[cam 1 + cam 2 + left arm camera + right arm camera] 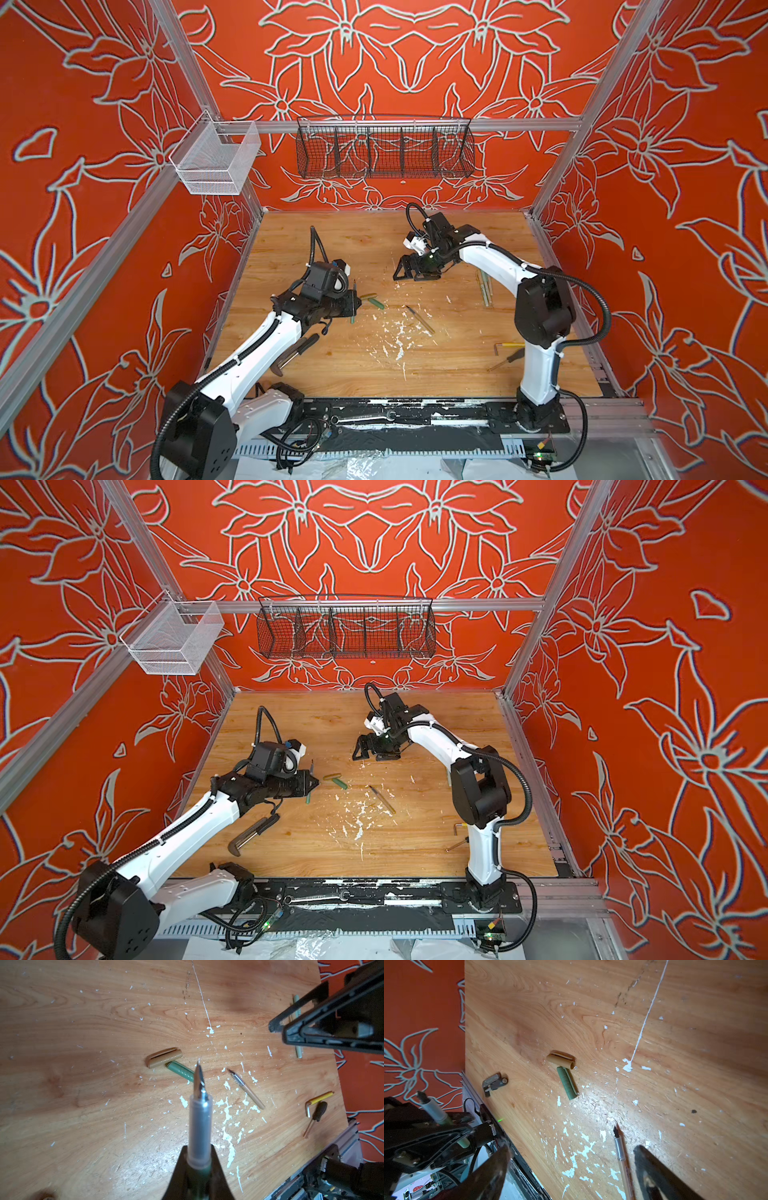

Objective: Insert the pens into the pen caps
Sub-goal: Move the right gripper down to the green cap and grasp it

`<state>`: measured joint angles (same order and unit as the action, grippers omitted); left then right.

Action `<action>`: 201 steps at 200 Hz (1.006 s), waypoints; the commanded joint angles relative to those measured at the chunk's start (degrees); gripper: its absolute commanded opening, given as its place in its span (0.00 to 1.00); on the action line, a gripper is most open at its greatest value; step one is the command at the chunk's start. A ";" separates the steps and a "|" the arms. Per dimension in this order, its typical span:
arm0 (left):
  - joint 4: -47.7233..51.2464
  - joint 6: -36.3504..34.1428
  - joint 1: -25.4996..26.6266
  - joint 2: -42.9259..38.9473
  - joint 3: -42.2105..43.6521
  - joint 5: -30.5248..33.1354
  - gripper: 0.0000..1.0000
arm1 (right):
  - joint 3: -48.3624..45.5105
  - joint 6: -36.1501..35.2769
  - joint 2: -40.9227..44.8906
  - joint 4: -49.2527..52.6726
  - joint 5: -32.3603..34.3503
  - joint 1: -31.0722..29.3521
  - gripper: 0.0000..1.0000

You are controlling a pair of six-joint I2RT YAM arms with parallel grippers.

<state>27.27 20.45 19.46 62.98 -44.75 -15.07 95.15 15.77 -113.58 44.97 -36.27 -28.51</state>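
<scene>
Left claw [198, 1148]: clamped shut on the dark green plastic pen with clear grey neck and steel nib [200, 1122]; held just to the left-arm side of the patch of white paint flecks [397, 332] on the wooden tabletop [332, 249].
Grip on pen: the barrel is pinched so that neck and nib are left projecting free of the fingers, presumably so a cap can be slid over them.
Pen attitude: in a top view it is seen crossing the claw, nib end towards the back wall.
Right claw [573, 1148]: jaws spread wide, nothing between them; hung above the table on the back-wall side of the patch, judged ready to take up a cap.
Dark green ribbed plastic cap [568, 1084]: laid flat at the patch's edge nearest the left claw. Its colour matches the held pen, so it is judged the intended partner.
Tan plastic cap with slit clip [560, 1059]: laid at the green cap's far end, touching it or nearly so.
Tan plastic pen [247, 1088]: left uncapped on the patch's right-arm edge, nib bare.
Pale sticks [484, 286]: well to the right-arm side of the patch; whether capped cannot be told.
Step in hand: a cap is to be fetched and pressed onto the held nib, judged not yet begun.
</scene>
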 commanded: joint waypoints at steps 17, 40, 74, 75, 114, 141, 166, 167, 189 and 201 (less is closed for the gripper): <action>1.31 -5.65 -2.50 -6.86 5.74 -2.12 0.00 | 6.18 -2.83 -5.93 5.66 1.69 -2.60 0.86; 0.42 -7.58 -2.80 -10.79 6.17 -1.71 0.00 | 9.93 -3.77 -9.84 7.98 3.39 -4.54 0.78; 4.97 -8.67 -3.65 -11.57 3.75 -3.44 0.00 | 16.64 -5.10 -15.90 11.51 5.21 -7.12 0.76; 5.07 -8.67 -3.65 -11.57 3.68 -3.55 0.00 | 16.82 -5.16 -16.07 11.62 5.23 -7.19 0.76; 8.06 -8.42 -3.64 -11.94 2.21 -5.63 0.00 | 22.52 -6.42 -21.26 14.67 7.79 -10.12 0.74; 7.92 -8.34 -3.68 -13.70 2.56 -4.74 0.00 | 27.38 -7.52 -24.89 18.58 11.06 -12.36 0.72; 8.99 -8.68 -3.73 -14.46 2.00 -4.20 0.00 | 31.01 -8.67 -27.49 21.26 15.25 -14.11 0.68; 9.01 -8.67 -3.73 -14.46 1.97 -4.23 0.00 | 31.08 -8.75 -27.62 21.32 15.48 -14.20 0.68; 9.85 -8.38 -3.73 -15.42 1.47 -4.14 0.00 | 33.17 -9.25 -29.27 22.68 20.00 -15.32 0.63; 10.42 -7.98 -3.73 -16.35 1.25 -3.30 0.00 | 34.46 -9.60 -30.22 23.19 21.61 -15.70 0.61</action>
<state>35.53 12.84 16.10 48.49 -41.63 -19.16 126.58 8.43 -141.47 63.86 -20.95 -43.33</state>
